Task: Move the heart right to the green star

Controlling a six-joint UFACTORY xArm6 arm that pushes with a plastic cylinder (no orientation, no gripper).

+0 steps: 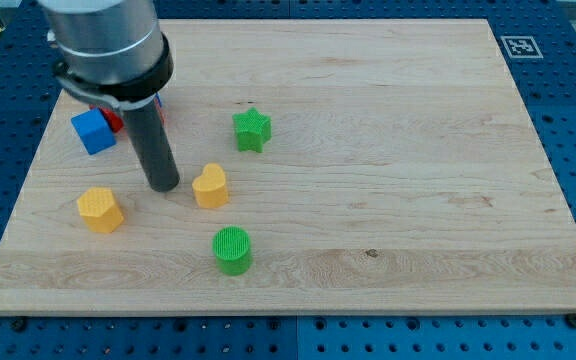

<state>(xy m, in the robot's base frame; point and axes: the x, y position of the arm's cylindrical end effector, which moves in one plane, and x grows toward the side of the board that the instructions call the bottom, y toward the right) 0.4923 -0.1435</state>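
A yellow heart (pixel 210 186) lies on the wooden board (pixel 388 150), left of centre. A green star (pixel 251 129) sits above and slightly right of it, a short gap away. My tip (pixel 163 186) stands just left of the heart, close to it but with a small gap. The dark rod rises toward the view's top left into the grey arm body.
A green cylinder (pixel 233 250) lies below the heart. A yellow hexagon (pixel 100 209) lies left of my tip. A blue cube (pixel 93 131) and a partly hidden red block (pixel 114 119) sit at the upper left, behind the arm. A marker tag (pixel 517 46) is at the top right corner.
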